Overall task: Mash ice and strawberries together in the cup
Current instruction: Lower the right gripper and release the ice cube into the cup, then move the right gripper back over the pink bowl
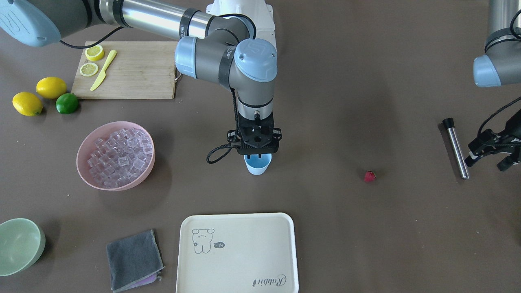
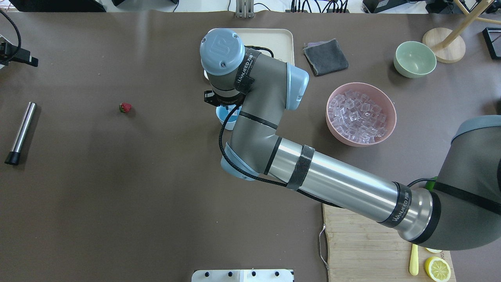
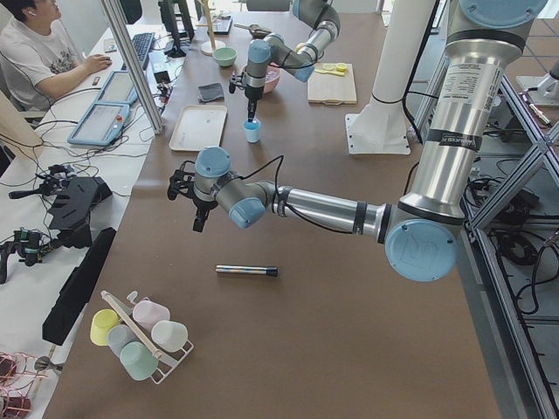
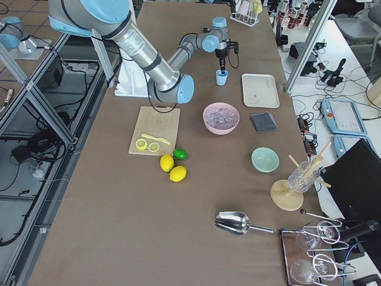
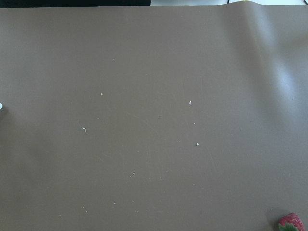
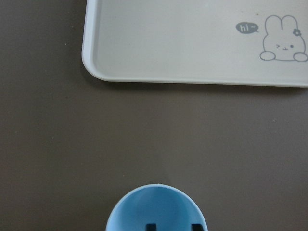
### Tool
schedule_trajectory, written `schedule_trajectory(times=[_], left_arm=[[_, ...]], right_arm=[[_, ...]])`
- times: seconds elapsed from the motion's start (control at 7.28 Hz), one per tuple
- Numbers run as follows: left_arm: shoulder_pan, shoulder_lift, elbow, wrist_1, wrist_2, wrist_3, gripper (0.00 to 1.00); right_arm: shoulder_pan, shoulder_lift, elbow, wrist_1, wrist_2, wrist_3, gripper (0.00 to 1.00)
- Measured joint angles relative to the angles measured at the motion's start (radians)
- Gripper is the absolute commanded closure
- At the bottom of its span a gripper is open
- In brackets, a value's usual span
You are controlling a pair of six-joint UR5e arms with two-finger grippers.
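Right gripper (image 1: 258,156) holds the cup (image 1: 257,166), fingers closed on it; left gripper (image 1: 486,162) spread, empty. Strawberry (image 1: 369,176) lies apart, ice (image 1: 118,156) in bowl (image 1: 78,159): mashing unstarted.

We're running grey arms with pale-blue joint caps; the right arm (image 2: 336,184) has a shiny silver tube, black lettered straps and a black braided cable.

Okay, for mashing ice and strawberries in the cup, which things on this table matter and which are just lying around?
For the job: blue cup, strawberry, ice in the pink bowl, probably the metal rod.
Lying about: tray, grey cloth, green bowl, lemons, lime, cutting board with lemon slices and yellow knife.
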Motion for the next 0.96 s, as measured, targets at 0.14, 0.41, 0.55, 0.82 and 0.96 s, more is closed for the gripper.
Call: schedule_trajectory(times=[0.14, 0.41, 0.55, 0.82, 0.96], left_arm=[[0.000, 0.000, -0.002, 0.000, -0.001, 0.000, 0.03], [0.000, -0.001, -0.003, 0.000, -0.002, 0.000, 0.03], [0.000, -0.001, -0.002, 0.000, -0.002, 0.000, 0.03], [0.000, -0.001, 0.000, 0.000, -0.001, 0.001, 0.03], [0.000, -0.001, 0.000, 0.000, 0.002, 0.001, 0.03]], right_arm=[[0.000, -0.001, -0.009, 0.027, -0.016, 0.015, 0.36], [0.000, -0.002, -0.025, 0.068, -0.028, 0.041, 0.08], [0.000, -0.001, -0.026, 0.074, -0.029, 0.045, 0.12], [0.048, 0.003, 0.002, 0.053, 0.037, 0.030, 0.16], [0.104, -0.015, 0.056, 0.003, 0.122, -0.005, 0.17]])
